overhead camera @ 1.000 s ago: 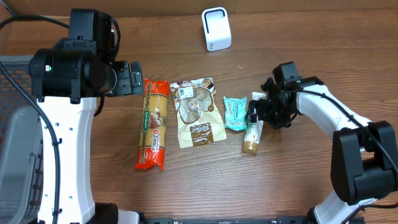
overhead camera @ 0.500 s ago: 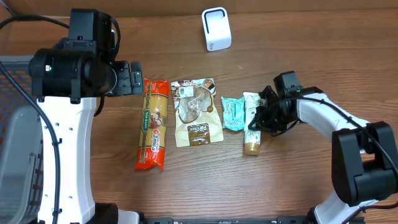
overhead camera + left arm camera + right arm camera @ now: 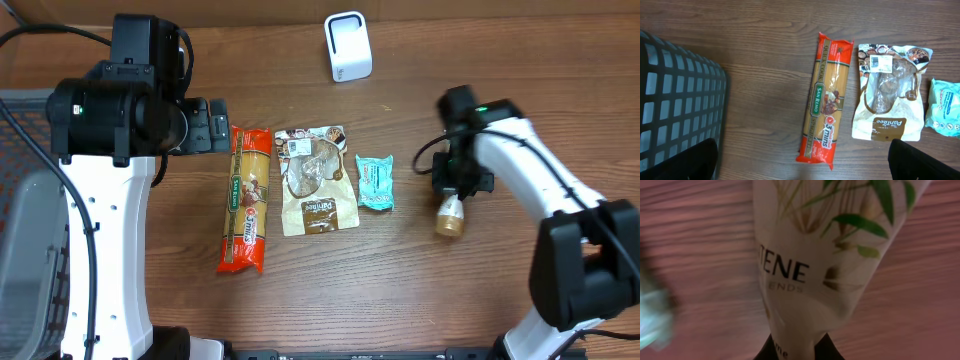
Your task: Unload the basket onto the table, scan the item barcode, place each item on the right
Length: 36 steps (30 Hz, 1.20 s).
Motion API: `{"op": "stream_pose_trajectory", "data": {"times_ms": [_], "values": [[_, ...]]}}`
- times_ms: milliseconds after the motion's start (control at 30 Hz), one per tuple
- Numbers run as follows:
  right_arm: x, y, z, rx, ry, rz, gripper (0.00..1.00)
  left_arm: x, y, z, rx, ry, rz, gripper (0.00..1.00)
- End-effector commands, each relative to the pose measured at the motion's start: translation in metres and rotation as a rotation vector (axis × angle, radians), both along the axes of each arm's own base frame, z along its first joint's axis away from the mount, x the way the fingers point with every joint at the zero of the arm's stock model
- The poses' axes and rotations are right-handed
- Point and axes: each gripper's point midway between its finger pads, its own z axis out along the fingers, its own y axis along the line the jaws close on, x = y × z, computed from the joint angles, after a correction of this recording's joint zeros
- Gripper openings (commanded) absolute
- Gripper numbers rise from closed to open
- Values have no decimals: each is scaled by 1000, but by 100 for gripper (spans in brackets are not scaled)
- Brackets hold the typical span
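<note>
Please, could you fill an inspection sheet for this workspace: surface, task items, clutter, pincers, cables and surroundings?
Surface: wooden table, no spill seen.
Job's things: white scanner upright near the far edge; white tube in the right pincer, tan cap pointing to the near edge.
Clutter: spaghetti pack, snack bag and teal packet lying flat in a row.
Pincers: left pincer open, holding nothing; right pincer shut on the white tube.
Cables: black cable arcs beside the left arm, away from the items.
Surroundings: plastic basket left of the spaghetti pack.
</note>
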Motion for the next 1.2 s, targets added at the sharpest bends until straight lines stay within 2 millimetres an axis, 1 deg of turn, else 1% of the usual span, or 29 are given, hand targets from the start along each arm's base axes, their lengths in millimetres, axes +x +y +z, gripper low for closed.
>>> {"op": "stream_pose_trajectory", "data": {"times_ms": [0,67,200,333,433,467,500,567,633,667,700,733,767,833,933,1000,1067,1100,1167], "values": [[14,-30,29,-382,-185,-51,4,-1,5,1,7,-6,28,100],[12,-24,22,-432,-173,2,4,-1,5,1,7,-5,28,100],[9,-19,6,-530,-128,85,4,-1,5,1,7,-5,28,100],[5,-17,-20,-588,-54,144,4,-1,5,1,7,-5,28,100],[2,-17,-31,-603,-23,158,4,-1,5,1,7,-5,28,100],[1,-15,-32,-591,-15,156,7,-1,5,1,7,-5,28,100],[-2,-11,-35,-560,-1,152,15,-1,5,1,7,-6,28,100],[-8,1,-36,-493,37,142,28,-1,5,1,7,-6,28,100],[-10,16,-35,-416,58,128,53,-1,5,1,7,-5,28,100],[-9,25,-34,-373,63,120,56,-1,5,1,7,-6,28,100],[-6,39,-29,-303,62,109,61,-1,5,1,7,-5,28,100],[-3,48,-26,-256,63,121,63,-1,5,1,7,-6,28,100],[1,58,-21,-203,57,139,64,-1,5,1,7,-6,28,100],[9,72,-8,-132,32,153,65,-1,5,1,7,-5,28,100],[23,82,17,-65,-40,138,65,-1,5,1,7,-5,28,100],[30,84,36,-16,-88,118,66,-1,5,1,7,-5,28,100],[34,78,54,20,-129,91,67,-1,5,1,7,-5,28,100],[36,72,63,26,-148,75,74,-1,5,1,7,-5,28,100],[35,61,76,38,-162,82,77,-1,5,1,7,-5,28,100]]}}
